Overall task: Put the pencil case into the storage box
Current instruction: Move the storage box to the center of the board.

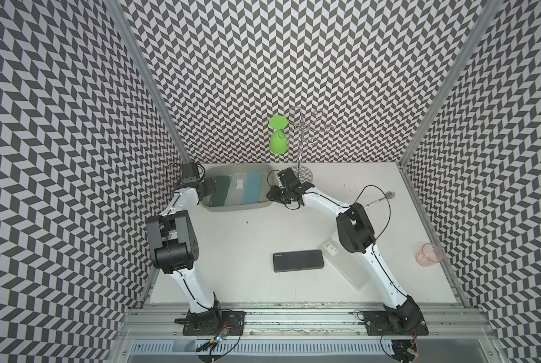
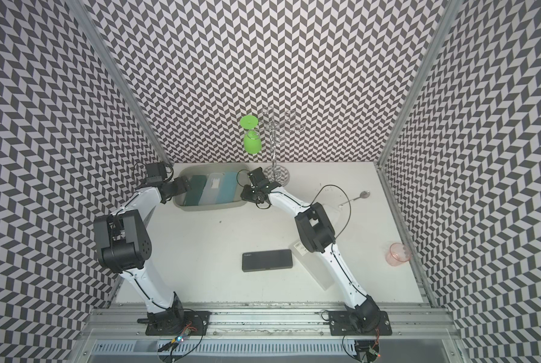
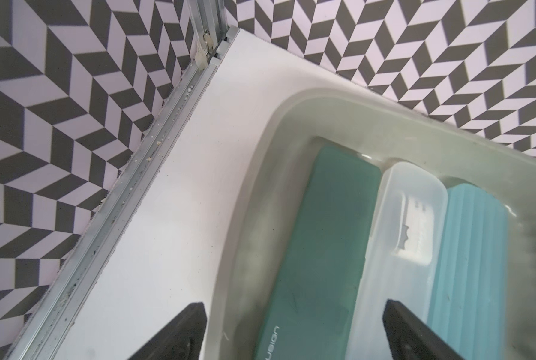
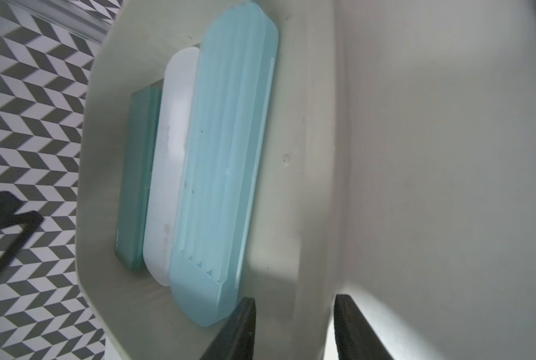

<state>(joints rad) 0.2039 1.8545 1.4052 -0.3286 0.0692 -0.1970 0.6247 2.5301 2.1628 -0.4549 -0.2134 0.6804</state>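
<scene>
The grey-green storage box (image 1: 237, 206) (image 2: 212, 206) stands at the back of the table. Inside it lie three pencil cases side by side: a dark green one (image 1: 221, 190) (image 3: 322, 233), a frosted clear one (image 1: 236, 188) (image 3: 410, 202) and a light blue ribbed one (image 1: 251, 188) (image 4: 226, 156). A black pencil case (image 1: 298, 260) (image 2: 267, 259) and another frosted clear case (image 1: 344, 267) lie on the table in front. My left gripper (image 1: 212, 185) (image 3: 294, 307) is open astride the box's left wall (image 3: 251, 233). My right gripper (image 1: 272, 192) (image 4: 294, 299) is closing on the box's right wall (image 4: 307, 156).
A wire glass rack (image 1: 300, 138) with a green goblet (image 1: 278, 141) hanging on it stands just behind the right gripper. A spoon (image 1: 379, 199) lies at the right, and a pink cup (image 1: 429, 254) stands near the right edge. Patterned walls close in three sides.
</scene>
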